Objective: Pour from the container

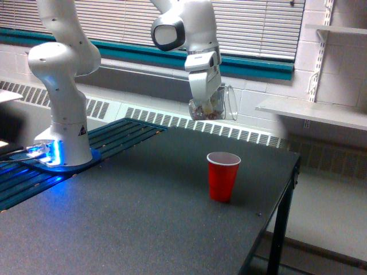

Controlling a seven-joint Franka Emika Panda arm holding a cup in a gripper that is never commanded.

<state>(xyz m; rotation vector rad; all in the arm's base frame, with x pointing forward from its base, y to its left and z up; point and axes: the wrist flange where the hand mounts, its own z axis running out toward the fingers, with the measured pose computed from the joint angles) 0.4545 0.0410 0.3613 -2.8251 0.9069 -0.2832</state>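
Overhead, the pincer (207, 106) pinched the container (213, 104) (on its side, open end right) above and just left of the red cup (223, 176) on the tabletop (126, 212).

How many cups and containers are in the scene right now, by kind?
Red plastic cup on the table: 1
Clear container with brownish bits, held in the tool above the table: 1
Total: 2

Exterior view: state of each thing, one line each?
Jar: held in the air, on its side, brownish bits inside, open end toward the view's right.
Claw: shut on the jar.
Red cup: upright on the table, open, contents not visible.
Table: bears the cup.
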